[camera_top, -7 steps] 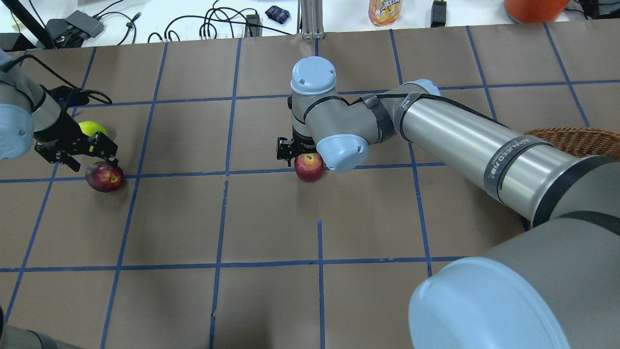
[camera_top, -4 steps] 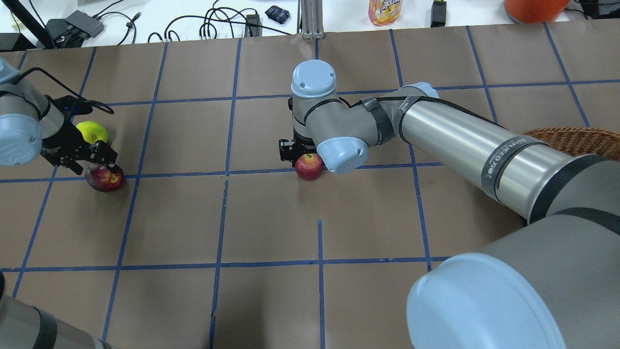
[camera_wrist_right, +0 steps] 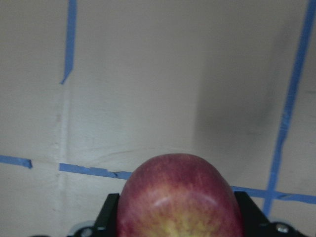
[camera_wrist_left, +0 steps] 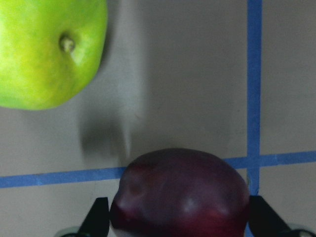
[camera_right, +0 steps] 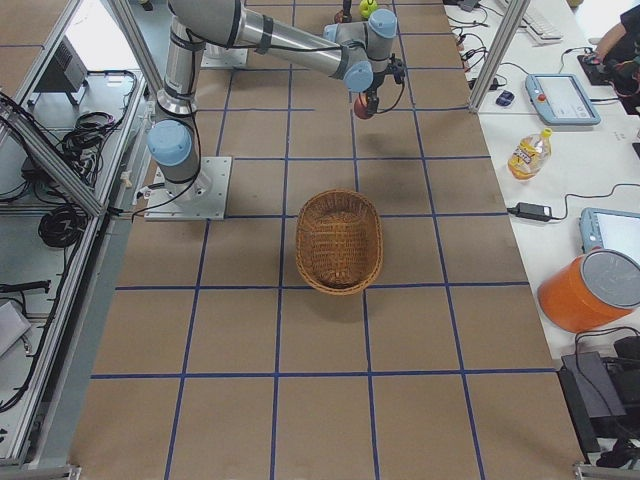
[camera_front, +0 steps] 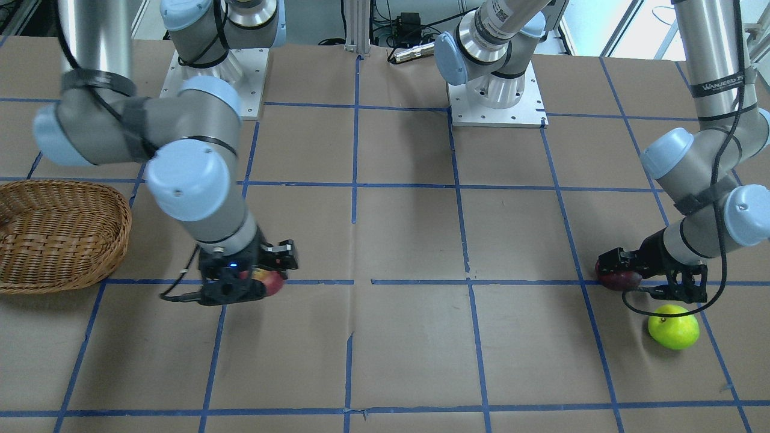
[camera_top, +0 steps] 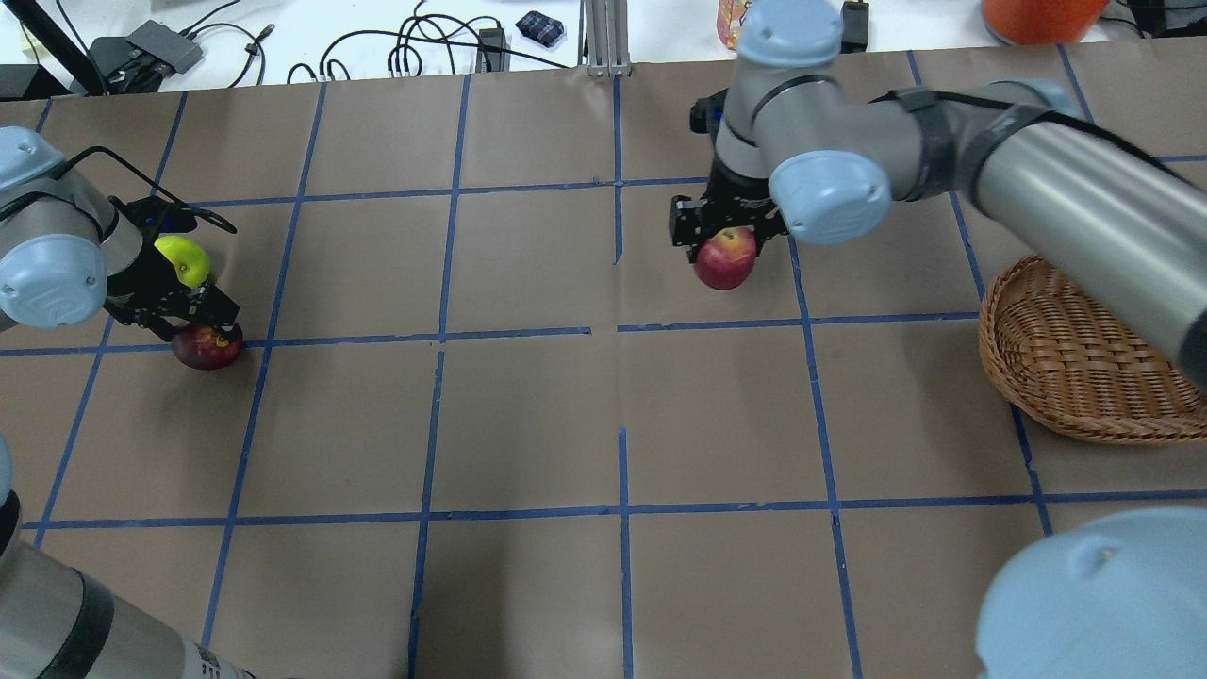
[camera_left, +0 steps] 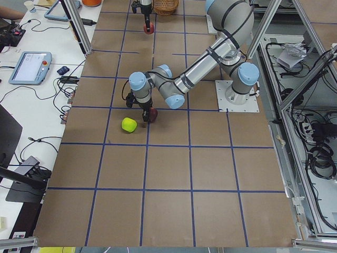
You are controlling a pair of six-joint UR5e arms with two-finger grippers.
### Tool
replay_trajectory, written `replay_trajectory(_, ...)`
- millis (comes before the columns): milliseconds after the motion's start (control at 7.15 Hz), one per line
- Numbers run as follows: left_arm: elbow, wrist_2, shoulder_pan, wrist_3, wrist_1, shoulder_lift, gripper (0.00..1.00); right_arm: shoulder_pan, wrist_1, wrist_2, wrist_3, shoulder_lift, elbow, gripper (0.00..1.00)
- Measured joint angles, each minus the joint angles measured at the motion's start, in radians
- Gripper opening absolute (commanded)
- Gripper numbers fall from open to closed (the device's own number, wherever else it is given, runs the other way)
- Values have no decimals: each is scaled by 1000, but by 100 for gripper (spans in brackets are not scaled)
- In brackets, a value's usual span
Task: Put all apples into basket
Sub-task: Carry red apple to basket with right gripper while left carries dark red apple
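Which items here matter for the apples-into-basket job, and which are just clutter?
Job:
- red apple with yellowish top
- dark maroon apple
- bright yellow-green apple
- oval light-brown wicker basket, nothing in it yet

Clutter, all off the brown work surface:
- yellow juice bottle
- orange bucket with grey lid
- grey teach-pendant tablet
- small dark checked pouch

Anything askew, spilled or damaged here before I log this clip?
Nothing stands out. The right gripper holds the red apple, the left gripper is open over the maroon apple on the table, the green apple sits whole beside it, and the basket stands upright, empty.
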Motion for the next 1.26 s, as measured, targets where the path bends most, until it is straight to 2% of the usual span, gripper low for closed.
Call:
replay_trajectory(140, 0, 1, 0, 10, 1, -5, 38, -106, 39, -34, -124, -56, 26, 53)
replay_trajectory(280, 1, 1, 0, 19, 0, -7, 0, -216, 56, -68, -254, -99, 57, 51)
replay_trajectory(559, 3, 4, -4, 35, -28, 7, 0, -466, -2, -111, -578, -128, 118, 53)
replay_trajectory(699, 24, 8, -17, 21, -79, 28, 0, -594, -52, -91, -743, -117, 134, 59)
replay_trajectory(839, 85, 11, -68, -12, -178, 56, 0, -696, -92, -50, -878, -90, 139, 65)
replay_trajectory(978, 177, -1, -177, -44, -291, 81, 0, -773, -130, -13, -970, -55, 143, 67)
replay_trajectory(1118, 245, -51, -300, -97, -338, 84, 0, -823, -147, 13, -1022, -33, 142, 86)
replay_trajectory(1258, 268, -127, -414, -225, -308, 72, 0, -851, -154, 27, -1056, -19, 139, 100)
